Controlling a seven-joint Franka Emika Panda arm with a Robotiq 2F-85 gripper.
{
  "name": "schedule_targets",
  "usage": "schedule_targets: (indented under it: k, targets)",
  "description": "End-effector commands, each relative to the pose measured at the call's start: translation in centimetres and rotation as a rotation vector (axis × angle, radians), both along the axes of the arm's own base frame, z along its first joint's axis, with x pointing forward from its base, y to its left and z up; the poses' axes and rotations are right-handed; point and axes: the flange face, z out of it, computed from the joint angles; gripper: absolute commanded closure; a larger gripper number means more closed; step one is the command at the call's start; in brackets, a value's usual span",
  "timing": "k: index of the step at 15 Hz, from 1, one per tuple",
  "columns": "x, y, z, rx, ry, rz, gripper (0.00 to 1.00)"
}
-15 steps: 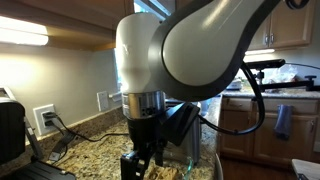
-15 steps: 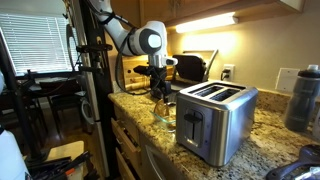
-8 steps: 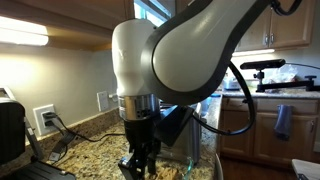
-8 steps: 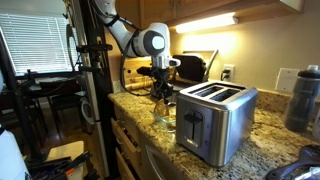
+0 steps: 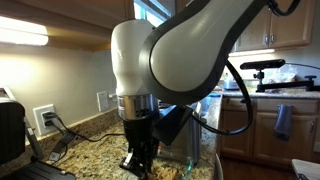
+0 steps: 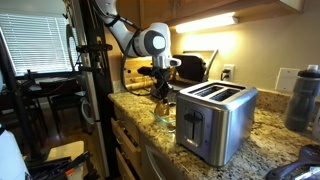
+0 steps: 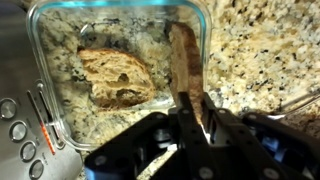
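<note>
A clear glass container [image 7: 207, 30] sits on the speckled granite counter. In the wrist view it holds a slice of bread [image 7: 115, 78] lying flat on the left and a second slice [image 7: 183, 55] standing on edge on the right. My gripper [image 7: 193, 100] reaches down into the container, its two black fingers pressed against either face of the upright slice's near end. In both exterior views the gripper [image 6: 160, 92] [image 5: 140, 165] hangs straight down over the counter, just beside the silver toaster [image 6: 215, 118].
The toaster's dials [image 7: 20, 120] lie close to the container's left wall. A dark water bottle [image 6: 303, 98] stands at the counter's far end, and a black appliance [image 6: 190, 68] sits against the wall. Cables run from a wall outlet [image 5: 45, 120].
The fingers have drawn together from wide apart onto the upright bread slice. The arm has shifted slightly and then held still.
</note>
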Motion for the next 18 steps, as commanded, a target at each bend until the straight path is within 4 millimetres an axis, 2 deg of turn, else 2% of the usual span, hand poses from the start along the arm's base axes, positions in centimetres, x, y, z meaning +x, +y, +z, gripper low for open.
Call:
schedule_targets:
  k: [1, 11, 18]
  targets:
    - [0.2, 0.0, 0.3, -0.006, -0.012, -0.020, 0.94]
    - [2.3, -1.9, 3.6, 0.004, 0.027, -0.047, 0.94]
    - [3.7, -2.7, 7.6, 0.036, 0.067, -0.014, 0.94]
